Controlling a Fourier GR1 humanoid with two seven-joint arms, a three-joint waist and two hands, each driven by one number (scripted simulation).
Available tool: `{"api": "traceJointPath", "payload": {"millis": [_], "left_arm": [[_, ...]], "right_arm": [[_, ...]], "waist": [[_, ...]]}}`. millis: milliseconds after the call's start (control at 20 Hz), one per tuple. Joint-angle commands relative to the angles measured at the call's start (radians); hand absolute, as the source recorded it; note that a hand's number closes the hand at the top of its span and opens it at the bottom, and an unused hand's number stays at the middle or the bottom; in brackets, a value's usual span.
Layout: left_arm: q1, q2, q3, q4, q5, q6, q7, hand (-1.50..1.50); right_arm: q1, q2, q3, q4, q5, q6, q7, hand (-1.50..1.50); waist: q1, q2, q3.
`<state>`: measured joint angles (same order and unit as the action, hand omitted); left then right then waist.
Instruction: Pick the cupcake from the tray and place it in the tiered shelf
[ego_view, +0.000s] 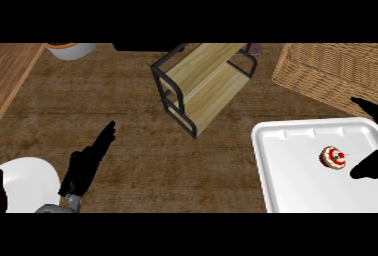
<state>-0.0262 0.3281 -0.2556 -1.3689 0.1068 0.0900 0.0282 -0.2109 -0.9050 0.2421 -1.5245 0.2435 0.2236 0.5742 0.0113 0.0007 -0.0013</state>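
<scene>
Cupcake (334, 158) with white frosting and red bits on top sits on the white tray (295, 170), toward the tray's right side and about midway between its far and near edges. It is the only thing on the tray, which lies at the counter's right near corner and has a raised rim with rounded corners.

Just right of the cupcake, the right hand (365, 169) shows only as dark finger shapes coming in from the right edge, one near the cupcake and another higher up by the tray's far right corner. They are apart from the cupcake, and I cannot tell whether this hand is released or clenched.

Close to the tray, beyond it to the left, near the middle of the counter's far edge, stands the tiered shelf (207, 80), a black metal frame with light wooden boards, set at an angle. Nothing shows on the boards that are visible.

A woven wicker basket (328, 75) fills the counter's far right corner; its contents are not visible. A pale round pot (72, 50) stands at the far left edge, cut off by the view.

The left hand (88, 165) lies over the counter's left near part, released, fingers straight and pointing away, grasping nothing.

The counter (111, 110) is dark brown wood grain, with a lighter wooden strip along its left edge.
</scene>
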Motion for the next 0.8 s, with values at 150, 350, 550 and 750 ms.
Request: {"api": "traceJointPath", "payload": {"millis": [150,350,550,750], "left_arm": [[0.033,-0.020,0.006,-0.041,-0.032,-0.008,0.026,0.00],[0.044,-0.026,0.040,-0.047,-0.027,-0.036,0.016,0.00],[-0.032,-0.035,0.075,-0.006,-0.046,-0.057,0.051,0.00],[0.022,-0.030,0.105,0.022,-0.064,-0.089,-0.044,0.00]], "right_arm": [[-0.081,0.161,0.054,0.004,0.087,0.086,0.236,-1.50],[0.036,0.205,0.049,-0.039,0.175,0.051,0.227,-1.50],[0.009,0.173,-0.027,0.017,0.208,0.127,0.175,-1.50],[0.076,0.246,-0.004,-0.073,0.311,0.100,0.251,-1.50]], "waist": [[-0.003,-0.001,0.001],[-0.011,-0.002,0.001],[-0.012,-0.001,0.001],[-0.013,-0.002,0.001]]}}
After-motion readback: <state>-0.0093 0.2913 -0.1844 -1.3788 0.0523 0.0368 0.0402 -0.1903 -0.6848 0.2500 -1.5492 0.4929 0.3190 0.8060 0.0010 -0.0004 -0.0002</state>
